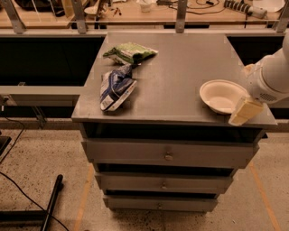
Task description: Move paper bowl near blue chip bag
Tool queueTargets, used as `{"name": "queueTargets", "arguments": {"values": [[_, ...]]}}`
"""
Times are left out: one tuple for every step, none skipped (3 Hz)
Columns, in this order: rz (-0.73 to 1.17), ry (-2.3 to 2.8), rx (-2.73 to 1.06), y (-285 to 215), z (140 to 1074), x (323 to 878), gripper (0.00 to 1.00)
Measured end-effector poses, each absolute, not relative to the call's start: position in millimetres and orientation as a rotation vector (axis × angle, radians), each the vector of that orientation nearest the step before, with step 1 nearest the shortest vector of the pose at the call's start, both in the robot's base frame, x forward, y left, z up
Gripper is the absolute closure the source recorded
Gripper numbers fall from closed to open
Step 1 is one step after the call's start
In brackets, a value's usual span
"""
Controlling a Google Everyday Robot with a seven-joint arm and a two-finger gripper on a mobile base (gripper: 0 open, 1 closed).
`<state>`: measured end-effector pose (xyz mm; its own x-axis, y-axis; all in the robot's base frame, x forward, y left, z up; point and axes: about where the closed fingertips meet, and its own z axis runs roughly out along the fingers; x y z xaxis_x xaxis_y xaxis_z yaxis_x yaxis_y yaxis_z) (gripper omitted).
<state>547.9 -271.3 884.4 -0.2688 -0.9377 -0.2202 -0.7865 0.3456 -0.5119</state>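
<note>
The paper bowl [222, 95] is an off-white shallow bowl that sits upright near the front right corner of the grey cabinet top [180, 67]. The blue chip bag [116, 87] lies crumpled near the front left of the same top, well apart from the bowl. My gripper [245, 110] hangs at the bowl's right front rim, at the end of the white arm [273, 74] that comes in from the right edge of the camera view. It holds nothing that I can see.
A green and white snack bag [131, 52] lies just behind the blue bag. The cabinet has several drawers [168, 154] below its top. A wooden workbench [149, 11] with clutter and metal posts stands behind. Black cables and a pole [52, 198] lie on the floor at left.
</note>
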Motion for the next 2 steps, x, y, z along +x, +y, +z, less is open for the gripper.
{"name": "queueTargets", "arguments": {"values": [[-0.414,2.130,-1.505,-270.4,883.9,547.9,0.42],[-0.414,2.129,-1.507,-269.6,883.4,547.8,0.65]]}}
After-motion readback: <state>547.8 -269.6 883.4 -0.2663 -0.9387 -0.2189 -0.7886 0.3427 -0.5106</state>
